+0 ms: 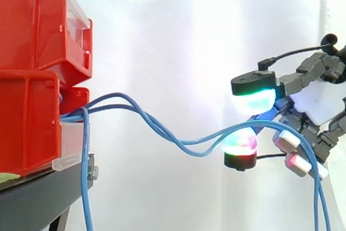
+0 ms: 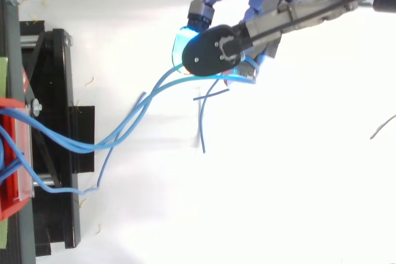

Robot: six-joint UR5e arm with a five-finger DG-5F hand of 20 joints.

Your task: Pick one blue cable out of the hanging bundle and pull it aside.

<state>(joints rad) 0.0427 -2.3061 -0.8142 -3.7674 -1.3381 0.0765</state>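
Pinching blue cables, seemingly two, between glowing pads of hand, well apart from red bins; running slack lengthwise from bins to hand; likely needing pulling farther from bins.

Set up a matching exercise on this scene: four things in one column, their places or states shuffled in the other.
1 red bins
2 black stand
3 blue cables
4 hand

A under the bins
B stretched from the bins to the hand
C stacked at the side view's left
D at the side view's right, fingers curled round the cables

Pairs: 1-C, 2-A, 3-B, 4-D
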